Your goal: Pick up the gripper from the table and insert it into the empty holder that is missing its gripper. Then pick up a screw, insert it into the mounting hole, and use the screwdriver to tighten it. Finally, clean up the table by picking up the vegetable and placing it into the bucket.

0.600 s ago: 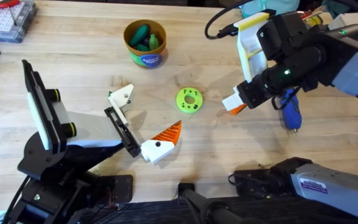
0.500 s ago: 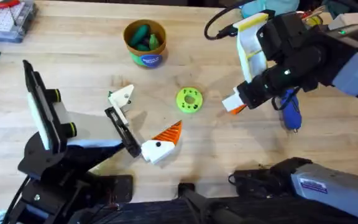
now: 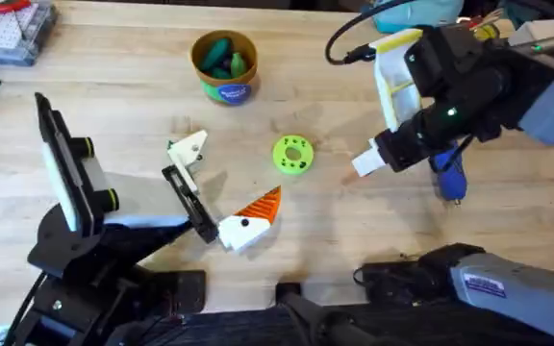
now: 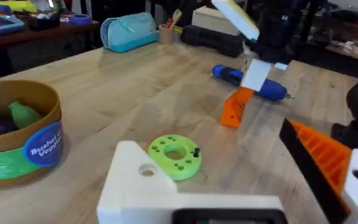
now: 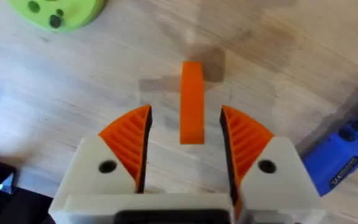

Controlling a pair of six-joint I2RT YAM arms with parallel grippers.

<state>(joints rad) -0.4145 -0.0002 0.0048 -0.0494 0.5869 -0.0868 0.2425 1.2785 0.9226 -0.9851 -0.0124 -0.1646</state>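
From above, the right claw (image 3: 366, 161) hangs low over the bench (image 3: 113, 96), with the screwdriver (image 3: 447, 171) just beside it and the green disc (image 3: 292, 155) near its other side. The gripper (image 3: 248, 223) lies right under the right claw, probably handy for pickup. I cannot tell whether that claw is wide or narrow.

The left wrist view shows the bucket (image 4: 17, 134) off to one side, with vegetables already in it.

In the right wrist view the claw stands wide, its pads (image 5: 129, 140) flanking an orange strip (image 5: 191, 102) without touching it. It looks poised to close.
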